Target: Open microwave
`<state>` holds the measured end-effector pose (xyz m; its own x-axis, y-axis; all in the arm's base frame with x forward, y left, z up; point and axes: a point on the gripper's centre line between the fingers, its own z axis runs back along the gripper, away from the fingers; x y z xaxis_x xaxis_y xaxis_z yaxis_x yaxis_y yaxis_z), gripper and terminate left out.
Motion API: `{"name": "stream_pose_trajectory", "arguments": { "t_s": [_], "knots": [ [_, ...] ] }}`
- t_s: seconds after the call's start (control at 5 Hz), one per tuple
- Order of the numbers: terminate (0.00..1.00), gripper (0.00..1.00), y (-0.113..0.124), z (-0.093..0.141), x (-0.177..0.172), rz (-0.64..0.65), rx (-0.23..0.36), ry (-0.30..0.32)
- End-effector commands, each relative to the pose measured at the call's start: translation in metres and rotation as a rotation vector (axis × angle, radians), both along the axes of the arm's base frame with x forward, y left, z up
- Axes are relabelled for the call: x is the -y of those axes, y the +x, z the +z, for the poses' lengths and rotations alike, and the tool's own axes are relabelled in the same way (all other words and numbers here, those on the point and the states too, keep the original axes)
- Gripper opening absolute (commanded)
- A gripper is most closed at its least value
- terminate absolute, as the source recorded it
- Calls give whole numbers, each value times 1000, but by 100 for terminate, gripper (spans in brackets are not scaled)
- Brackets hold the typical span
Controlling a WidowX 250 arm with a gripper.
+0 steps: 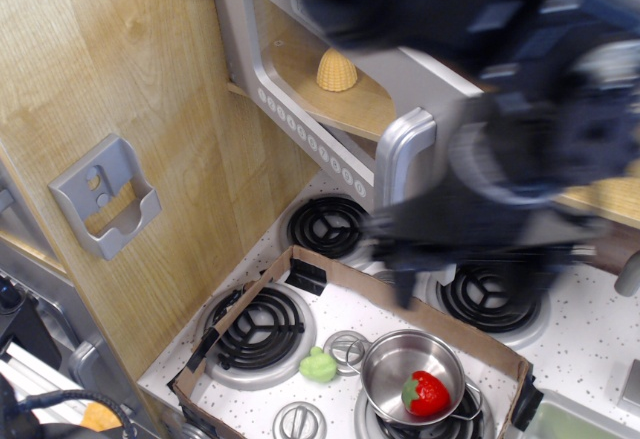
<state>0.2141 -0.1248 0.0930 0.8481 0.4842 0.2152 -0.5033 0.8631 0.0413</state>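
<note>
The grey toy microwave [262, 79] hangs at the upper left, with a row of round white buttons along its lower edge. Its door [430, 77] stands swung out towards me, and the silver bar handle [402, 159] is at the door's free edge. A yellow dome-shaped toy [336, 70] sits inside the open cavity. My gripper [470, 281] is a dark motion-blurred shape at the right, just below and right of the handle and above the back burners. Its fingers [405, 284] look spread, with nothing between them. It does not touch the door.
An open cardboard box [300, 264] lies on the toy stove. A steel pot [395, 359] in it holds a red strawberry [425, 392], and a green toy [318, 365] lies beside the pot. A grey wall holder [105, 197] is on the wooden panel at left.
</note>
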Motion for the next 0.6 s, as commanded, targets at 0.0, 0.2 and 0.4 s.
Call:
{"name": "stream_pose_trajectory", "arguments": {
  "t_s": [0.0,0.2,0.4],
  "knots": [
    [0,100,61,11,70,-92,17,-136],
    [0,100,91,20,62,-210,12,-111],
    [0,100,109,22,39,-353,58,-53]
  ]
}}
